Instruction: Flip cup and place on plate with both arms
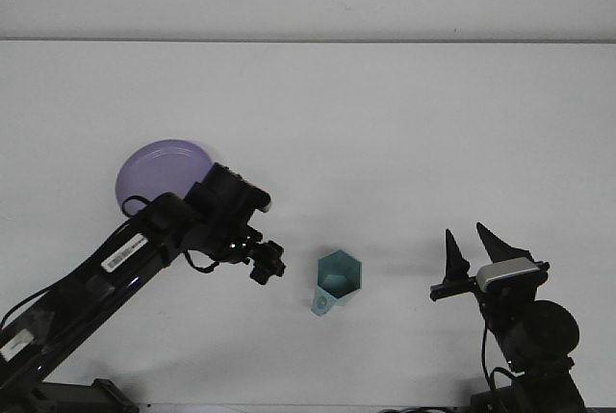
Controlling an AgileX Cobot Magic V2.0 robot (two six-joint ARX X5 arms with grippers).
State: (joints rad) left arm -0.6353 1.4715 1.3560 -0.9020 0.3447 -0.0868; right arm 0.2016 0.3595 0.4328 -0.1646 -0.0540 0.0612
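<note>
A teal hexagonal cup (338, 276) stands on the white table just right of centre, its darker inside showing and its handle pointing to the front left. A purple plate (156, 168) lies at the left, and my left arm covers its lower right edge. My left gripper (267, 264) hangs open just left of the cup, about a hand's width from it and holding nothing. At the front right my right gripper (470, 244) points level toward the back with its two pointed fingers spread open and empty, well to the right of the cup.
The white table (385, 124) runs back to a pale wall. My left arm (125, 254) stretches diagonally from the front left corner across the table in front of the plate.
</note>
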